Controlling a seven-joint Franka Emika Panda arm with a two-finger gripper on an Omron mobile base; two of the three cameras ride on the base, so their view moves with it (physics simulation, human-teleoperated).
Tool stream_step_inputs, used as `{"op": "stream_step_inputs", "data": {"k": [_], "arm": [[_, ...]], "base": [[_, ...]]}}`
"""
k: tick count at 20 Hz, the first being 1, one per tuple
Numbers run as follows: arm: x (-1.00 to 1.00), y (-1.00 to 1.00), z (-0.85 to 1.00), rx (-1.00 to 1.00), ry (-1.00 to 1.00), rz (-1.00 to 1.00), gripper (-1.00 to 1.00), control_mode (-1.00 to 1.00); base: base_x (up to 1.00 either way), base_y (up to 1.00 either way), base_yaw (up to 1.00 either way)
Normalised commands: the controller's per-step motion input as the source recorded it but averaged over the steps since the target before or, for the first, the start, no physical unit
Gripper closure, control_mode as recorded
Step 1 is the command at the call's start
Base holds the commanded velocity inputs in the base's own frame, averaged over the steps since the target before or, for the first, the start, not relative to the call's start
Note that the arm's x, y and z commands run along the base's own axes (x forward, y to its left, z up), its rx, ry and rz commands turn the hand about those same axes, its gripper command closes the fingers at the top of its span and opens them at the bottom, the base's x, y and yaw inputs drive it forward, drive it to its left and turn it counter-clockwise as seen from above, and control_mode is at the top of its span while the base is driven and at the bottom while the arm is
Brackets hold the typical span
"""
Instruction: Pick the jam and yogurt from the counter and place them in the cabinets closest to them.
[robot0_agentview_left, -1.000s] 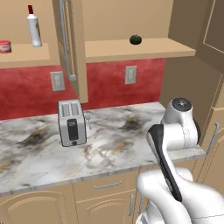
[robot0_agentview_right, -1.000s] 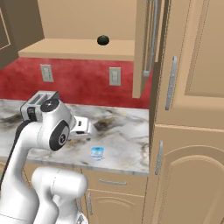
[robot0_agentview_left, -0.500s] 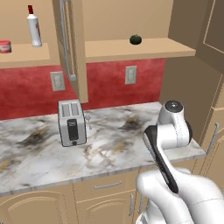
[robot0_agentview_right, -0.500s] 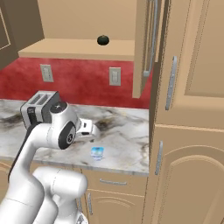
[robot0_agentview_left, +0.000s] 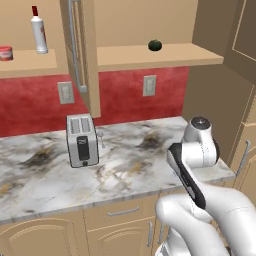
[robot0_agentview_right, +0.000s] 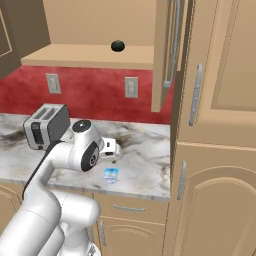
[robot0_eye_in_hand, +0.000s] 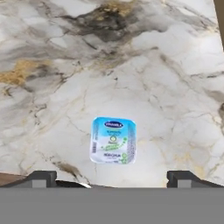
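Marbled grey-and-white surface (robot0_eye_in_hand: 175, 87) below, with the yogurt (robot0_eye_in_hand: 113, 140) standing on it near the front edge, seen top-down in the hand view as a blue-rimmed white lid between and just beyond the two dark fingertips (robot0_eye_in_hand: 41, 177). End effector (robot0_eye_in_hand: 111, 179) spread wide, holding nothing, hovering above the cup with clear space between. In the right base view, same cup (robot0_agentview_right: 111, 175) close to the surface's front edge (robot0_agentview_right: 145, 192), with the end effector (robot0_agentview_right: 111, 150) just behind and above it, further forward and lower over the cup than half a second ago; yogurt itself unmoved. In the left base view, elbow joint in nearly the same place as just before. Farther back, a silver toaster (robot0_agentview_left: 81, 139) upright on the surface, well apart from the cup. Beyond that, red backsplash (robot0_agentview_left: 120, 95) with wall outlets. Highest and farthest, the cabinets (robot0_agentview_left: 82, 55) with two doors open: jam (robot0_agentview_left: 5, 53) already on the left shelf beside a white red-capped bottle (robot0_agentview_left: 38, 30), and a dark green round object (robot0_agentview_left: 155, 45) on the open shelf to the right.
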Motion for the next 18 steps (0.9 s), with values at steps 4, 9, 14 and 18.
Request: {"op": "stream_step_inputs", "data": {"k": [4,9,14,18], "arm": [[0.09,-0.06,-0.13,0.00,0.00,0.04,-1.00,-1.00],[0.00,0.00,0.00,0.00,0.00,0.00,-1.00,-1.00],[0.01,0.00,-0.09,0.00,0.00,0.00,-1.00,-1.00],[0.03,0.00,-0.31,0.00,0.02,0.00,-1.00,-1.00]], "base": [[0.00,0.00,0.00],[0.00,0.00,0.00],[0.00,0.00,0.00],[0.00,0.00,0.00]]}}
